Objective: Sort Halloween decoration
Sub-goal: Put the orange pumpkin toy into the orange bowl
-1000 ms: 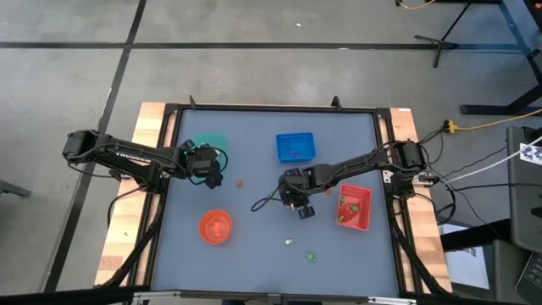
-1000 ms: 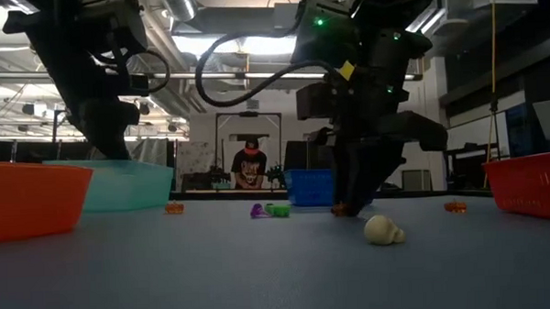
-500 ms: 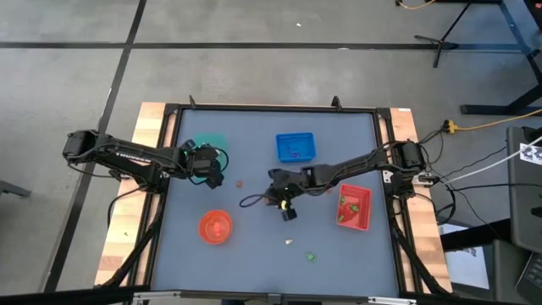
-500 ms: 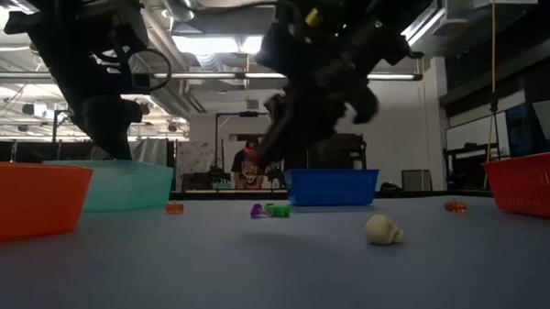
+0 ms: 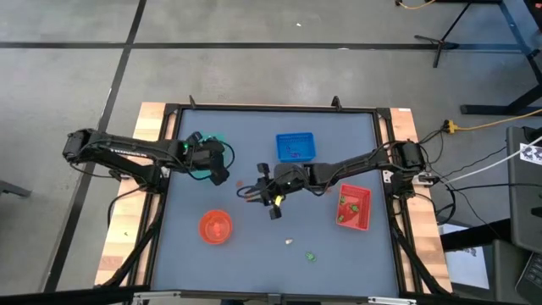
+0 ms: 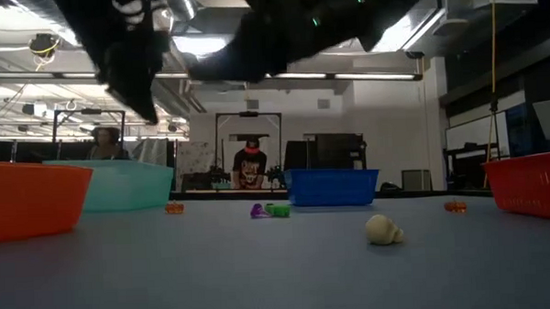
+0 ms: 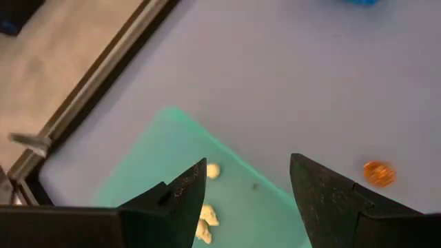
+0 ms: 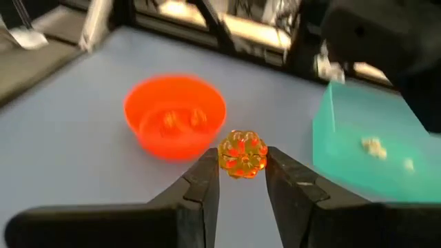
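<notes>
Right gripper (image 8: 240, 180) grips an orange trinket (image 8: 242, 153) above mid-table; left gripper (image 7: 248, 180) hangs released over the teal tray (image 7: 151, 180).

From above, the right arm reaches toward the table's centre, its gripper too small to read, while loose trinkets (image 5: 289, 242) lie near the front edge and the red tray (image 5: 364, 219) holds more, their shapes unclear. At table height both grippers are cut off by the top edge; a cream trinket (image 6: 383, 230) sits on the surface, with purple-and-green ones (image 6: 270, 210) before the blue tray (image 6: 331, 186). The left wrist view shows cream pieces (image 7: 213, 171) in the teal tray, partly hidden behind one finger, and an orange trinket (image 7: 378, 173) just outside it. The right wrist view shows the orange bowl (image 8: 175, 117) holding two blurred pieces.
</notes>
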Available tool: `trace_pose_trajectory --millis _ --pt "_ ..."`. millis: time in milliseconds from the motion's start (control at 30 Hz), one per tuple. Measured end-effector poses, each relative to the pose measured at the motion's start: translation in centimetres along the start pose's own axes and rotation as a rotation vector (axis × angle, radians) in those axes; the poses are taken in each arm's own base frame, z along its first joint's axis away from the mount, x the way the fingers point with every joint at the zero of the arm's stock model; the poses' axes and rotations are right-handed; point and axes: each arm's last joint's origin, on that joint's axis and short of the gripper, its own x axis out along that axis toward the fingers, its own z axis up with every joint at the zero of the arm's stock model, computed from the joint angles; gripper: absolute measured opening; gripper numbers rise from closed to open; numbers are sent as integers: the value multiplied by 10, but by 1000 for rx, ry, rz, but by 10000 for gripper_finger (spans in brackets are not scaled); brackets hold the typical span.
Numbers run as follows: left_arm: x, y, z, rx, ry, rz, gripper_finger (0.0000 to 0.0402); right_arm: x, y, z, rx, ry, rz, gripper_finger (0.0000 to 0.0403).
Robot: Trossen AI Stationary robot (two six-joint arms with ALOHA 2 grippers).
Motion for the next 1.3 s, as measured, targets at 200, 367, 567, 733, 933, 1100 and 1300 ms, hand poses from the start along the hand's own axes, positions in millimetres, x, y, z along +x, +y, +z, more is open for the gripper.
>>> trace_pose_trajectory --millis 200,367,567,733,933,1100,1300 --pt "-22 4 24 22 -54 -20 192 16 0 28 25 -80 28 104" --pt "-36 9 36 28 -80 -8 192 42 10 31 18 -84 60 104" --pt "-41 12 40 47 -90 11 192 75 24 14 12 -57 87 104" --pt "-41 12 40 50 -87 13 192 94 31 -4 13 -21 102 104" --pt "-41 12 40 50 -87 13 192 106 35 -22 17 18 106 104" --pt "-41 12 40 49 -87 14 192 108 35 -26 19 28 108 104" --pt "-41 12 40 48 -87 14 192 108 35 -25 17 21 107 115"
